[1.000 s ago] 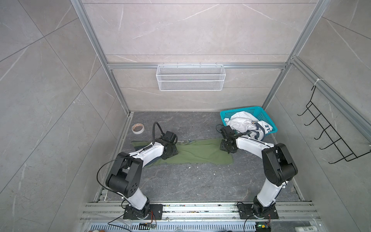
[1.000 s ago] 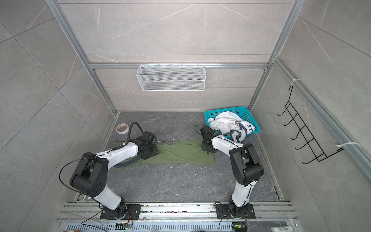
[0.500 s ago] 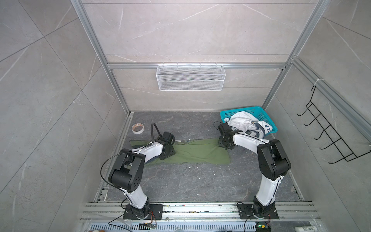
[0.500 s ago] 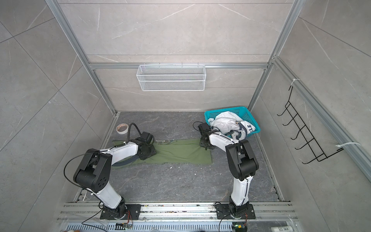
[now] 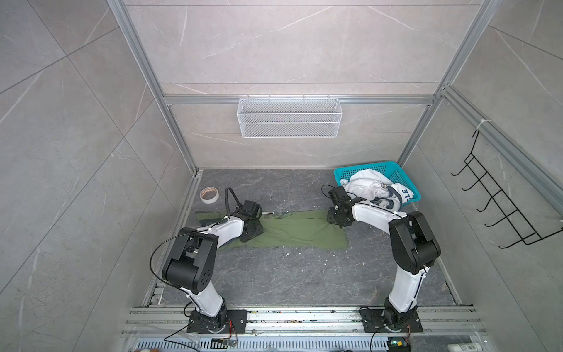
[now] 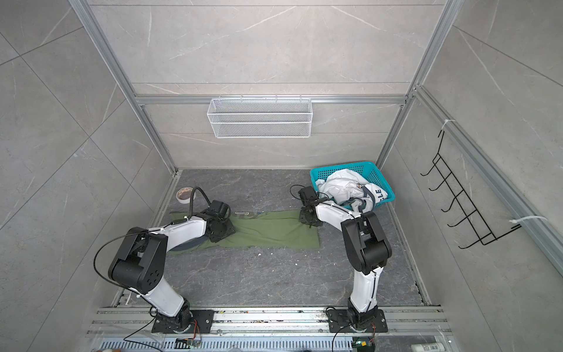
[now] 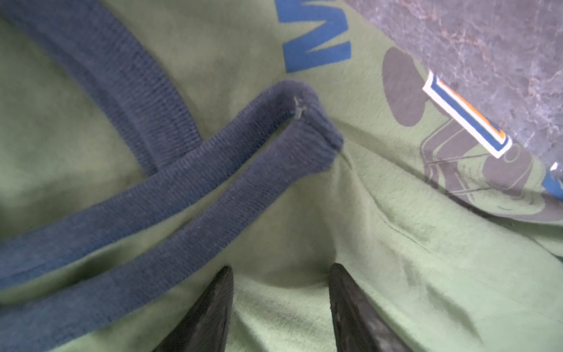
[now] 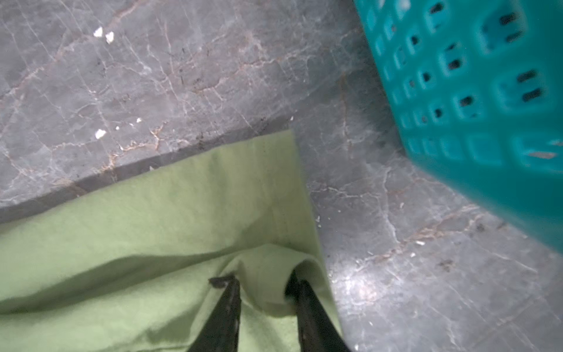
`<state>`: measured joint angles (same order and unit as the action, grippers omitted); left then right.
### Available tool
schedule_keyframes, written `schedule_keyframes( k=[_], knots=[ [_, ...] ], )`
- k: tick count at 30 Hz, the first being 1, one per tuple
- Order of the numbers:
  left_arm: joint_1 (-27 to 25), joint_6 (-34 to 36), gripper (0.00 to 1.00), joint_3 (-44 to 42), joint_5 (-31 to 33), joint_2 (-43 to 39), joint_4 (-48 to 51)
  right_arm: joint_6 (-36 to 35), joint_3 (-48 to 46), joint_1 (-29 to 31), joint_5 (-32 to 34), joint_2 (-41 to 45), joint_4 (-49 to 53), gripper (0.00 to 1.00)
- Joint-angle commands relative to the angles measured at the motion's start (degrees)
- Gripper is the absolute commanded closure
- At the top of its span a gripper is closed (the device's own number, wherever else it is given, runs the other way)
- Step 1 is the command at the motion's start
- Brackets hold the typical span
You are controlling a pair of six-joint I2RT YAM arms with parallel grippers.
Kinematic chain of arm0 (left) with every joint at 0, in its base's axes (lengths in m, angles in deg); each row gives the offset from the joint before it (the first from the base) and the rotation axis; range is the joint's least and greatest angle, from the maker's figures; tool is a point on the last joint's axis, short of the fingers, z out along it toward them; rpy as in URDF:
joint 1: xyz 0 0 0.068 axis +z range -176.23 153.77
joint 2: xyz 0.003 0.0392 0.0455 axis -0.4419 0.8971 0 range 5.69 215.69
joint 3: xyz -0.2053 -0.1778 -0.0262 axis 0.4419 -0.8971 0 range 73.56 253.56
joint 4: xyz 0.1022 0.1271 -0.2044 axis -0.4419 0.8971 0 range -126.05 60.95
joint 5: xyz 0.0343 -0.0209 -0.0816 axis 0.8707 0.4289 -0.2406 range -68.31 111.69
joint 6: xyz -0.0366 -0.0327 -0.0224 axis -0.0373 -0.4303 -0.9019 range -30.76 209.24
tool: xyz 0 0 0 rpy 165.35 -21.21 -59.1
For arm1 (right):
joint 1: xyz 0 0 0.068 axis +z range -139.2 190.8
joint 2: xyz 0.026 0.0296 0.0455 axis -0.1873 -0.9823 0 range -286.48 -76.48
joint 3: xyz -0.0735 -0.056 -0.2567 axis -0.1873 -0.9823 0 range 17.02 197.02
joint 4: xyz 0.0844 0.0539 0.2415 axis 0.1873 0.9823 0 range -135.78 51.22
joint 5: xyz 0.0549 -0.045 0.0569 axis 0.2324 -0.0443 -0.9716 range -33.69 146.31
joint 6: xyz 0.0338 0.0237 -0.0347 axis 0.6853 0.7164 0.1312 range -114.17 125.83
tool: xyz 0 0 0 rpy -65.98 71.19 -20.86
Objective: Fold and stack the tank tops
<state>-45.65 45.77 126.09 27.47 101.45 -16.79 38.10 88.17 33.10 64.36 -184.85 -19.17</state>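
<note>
Since the green top [image 5: 298,231] lies spread on the table [image 5: 289,274], I have one arm at each end, ready to fold it. The left jaws stand half apart, tips pressed into the cloth, the dark strap [image 7: 213,170] just ahead of them and nothing clearly caught between them. The right jaws are narrow, nipping a raised fold at the hem corner. Beyond them the white top [image 5: 368,187] sits bunched in the basket [image 5: 393,167].
</note>
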Motion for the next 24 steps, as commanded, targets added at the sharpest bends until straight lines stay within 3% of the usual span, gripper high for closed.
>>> schedule_keyframes(
  k=[1,13,24],
  knots=[
    [1.5,1.13,0.46,-2.35,2.42,0.71,4.02,-0.27,0.14,0.18,-0.7,-0.51,1.86,0.74],
    [2.33,2.06,0.45,-3.14,3.14,-0.11,4.49,-0.05,0.58,0.08,2.26,4.61,3.68,0.97],
    [2.46,2.81,0.45,-3.73,3.42,-1.63,4.47,0.01,6.49,-0.24,8.0,1.77,7.84,0.99]
  ],
)
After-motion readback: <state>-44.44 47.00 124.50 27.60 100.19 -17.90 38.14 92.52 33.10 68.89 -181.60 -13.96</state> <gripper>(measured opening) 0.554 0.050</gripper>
